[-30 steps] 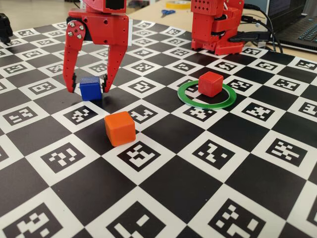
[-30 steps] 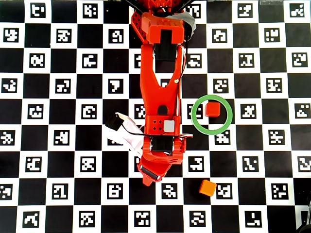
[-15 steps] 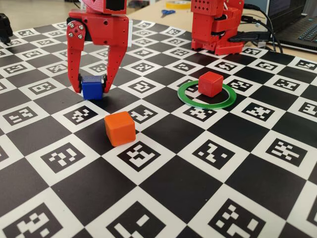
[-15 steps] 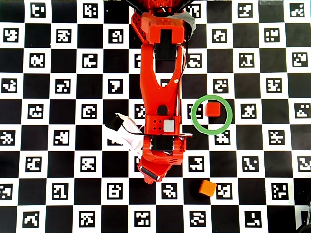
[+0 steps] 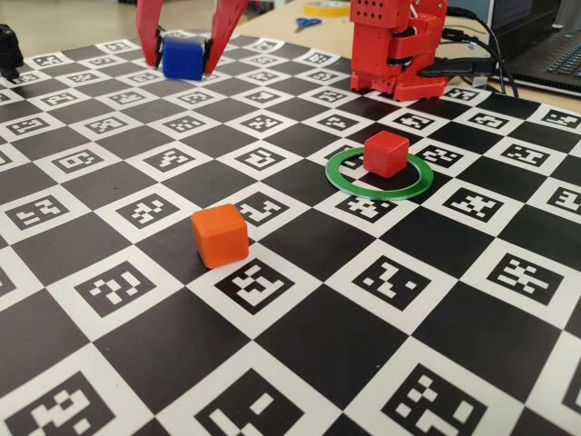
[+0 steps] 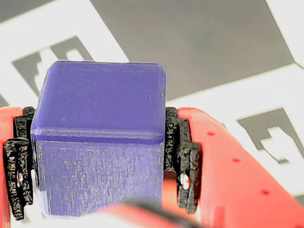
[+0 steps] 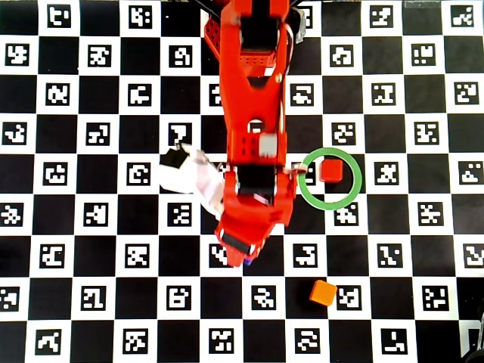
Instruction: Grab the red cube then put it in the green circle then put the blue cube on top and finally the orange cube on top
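My gripper is shut on the blue cube and holds it above the checkered board at the far left of the fixed view. In the wrist view the blue cube fills the space between the black pads of my gripper. In the overhead view my gripper points toward the bottom and hides nearly all of the cube. The red cube sits inside the green circle, off centre; it also shows in the overhead view, inside the ring. The orange cube lies alone on the board.
The red arm base stands at the board's far edge. Scissors, a yellow tape roll, cables and a laptop lie behind it. A black object sits at the far left edge.
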